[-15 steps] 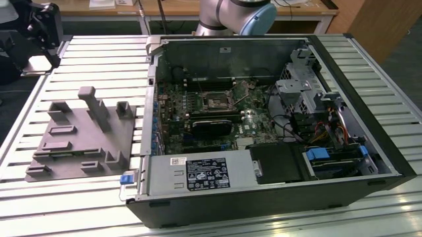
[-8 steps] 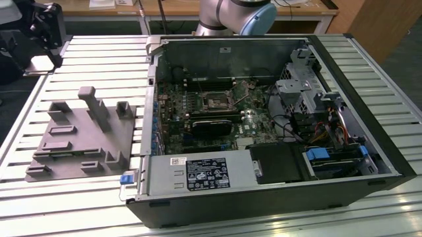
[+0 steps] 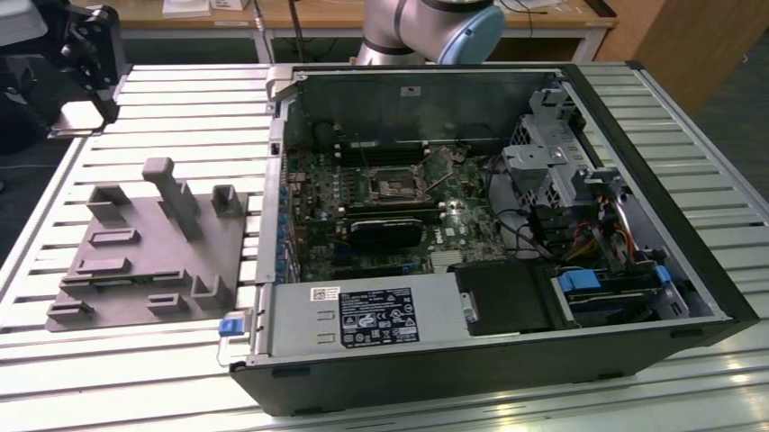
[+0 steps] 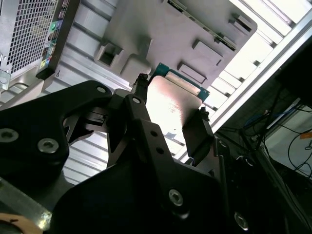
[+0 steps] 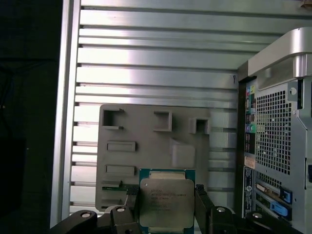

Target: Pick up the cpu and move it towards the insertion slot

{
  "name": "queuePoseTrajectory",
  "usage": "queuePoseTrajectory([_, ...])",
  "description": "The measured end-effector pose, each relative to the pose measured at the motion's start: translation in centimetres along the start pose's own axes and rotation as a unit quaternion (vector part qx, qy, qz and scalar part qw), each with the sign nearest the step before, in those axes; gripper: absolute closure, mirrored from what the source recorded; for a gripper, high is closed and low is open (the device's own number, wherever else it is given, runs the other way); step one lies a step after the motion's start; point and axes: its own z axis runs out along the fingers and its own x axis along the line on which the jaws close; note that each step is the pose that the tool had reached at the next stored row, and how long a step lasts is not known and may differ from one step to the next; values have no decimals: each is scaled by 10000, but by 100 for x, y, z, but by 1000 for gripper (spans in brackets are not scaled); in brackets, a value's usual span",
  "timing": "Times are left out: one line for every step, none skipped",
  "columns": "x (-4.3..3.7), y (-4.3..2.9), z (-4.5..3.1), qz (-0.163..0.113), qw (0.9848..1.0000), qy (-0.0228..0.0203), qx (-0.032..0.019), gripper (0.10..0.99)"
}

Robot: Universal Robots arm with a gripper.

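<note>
Silvery square cpu (image 5: 166, 204), green-rimmed, gripped by black pincer (image 5: 166, 194) over grey fixture plate (image 5: 146, 129).

Cpu (image 5: 166, 202): lower edge cut off by picture edge in first wrist view; both side edges covered by clamping fingers (image 5: 201, 200) of claw (image 5: 166, 193). Grey plate (image 5: 146, 158): near end hidden behind cpu. Slot (image 3: 394, 186): inner detail too small to tell in exterior view.
</note>
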Motion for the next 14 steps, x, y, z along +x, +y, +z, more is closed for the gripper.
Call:
queuePoseTrajectory([-15,0,0,0,10000,0,0,545])
queuePoseTrajectory([-32,0,-1,0,10000,1,0,545])
queuePoseTrajectory([-51,-1,0,0,10000,1,0,545])
queuePoseTrajectory([-71,-2,-1,0,10000,2,0,545])
queuePoseTrajectory([-94,-2,0,0,10000,2,0,545])
queuePoseTrajectory([-112,-3,-1,0,10000,2,0,545])
queuePoseTrajectory([-129,-3,0,0,10000,2,0,545])
queuePoseTrajectory([-146,-3,0,0,10000,2,0,545])
queuePoseTrajectory([-161,-3,-1,0,10000,3,0,545])
queuePoseTrajectory([-176,-4,-1,0,10000,3,0,545])
queuePoseTrajectory([-191,-4,0,1,10000,3,0,545])
queuePoseTrajectory([-207,-4,0,0,10000,2,0,545])
queuePoseTrajectory([-225,-5,-1,0,10000,3,0,545])
queuePoseTrajectory([-262,-6,-1,0,10000,3,0,545])
